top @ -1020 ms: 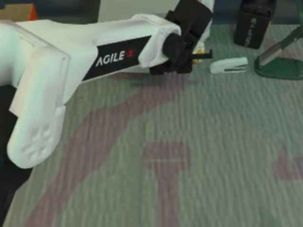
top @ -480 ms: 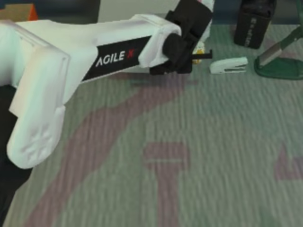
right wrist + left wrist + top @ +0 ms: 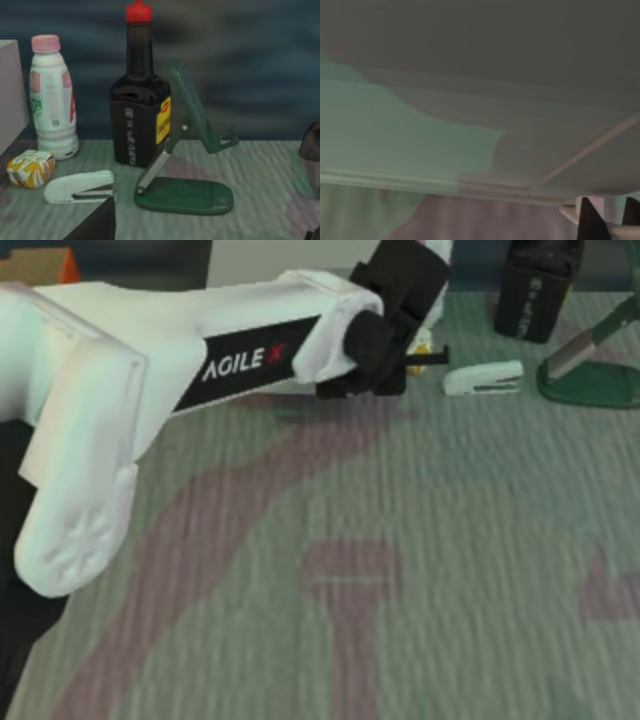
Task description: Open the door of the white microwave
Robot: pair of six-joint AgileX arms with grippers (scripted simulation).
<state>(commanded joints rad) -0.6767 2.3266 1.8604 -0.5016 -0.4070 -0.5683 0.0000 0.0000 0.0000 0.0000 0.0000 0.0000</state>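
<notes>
Nothing has shifted: the left gripper point(image 3: 425, 345) stays at twelve o'clock against the white microwave point(image 3: 280, 262); jaws unreadable. The door point(image 3: 485, 65) looks light, rigid; pull its free edge.

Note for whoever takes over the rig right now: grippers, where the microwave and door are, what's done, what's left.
Left gripper: reached to the far middle of the table, at the microwave. Its wrist camera is filled by a grey window, apparently the door. I can't confirm the grip.
Right arm: out of the top view, parked. Its wrist camera faces the stapler and bottles on the right.
Done: left arm is at the door.
Left: no view shows whether the door has swung open. Check the grip, then pull it open.
</notes>
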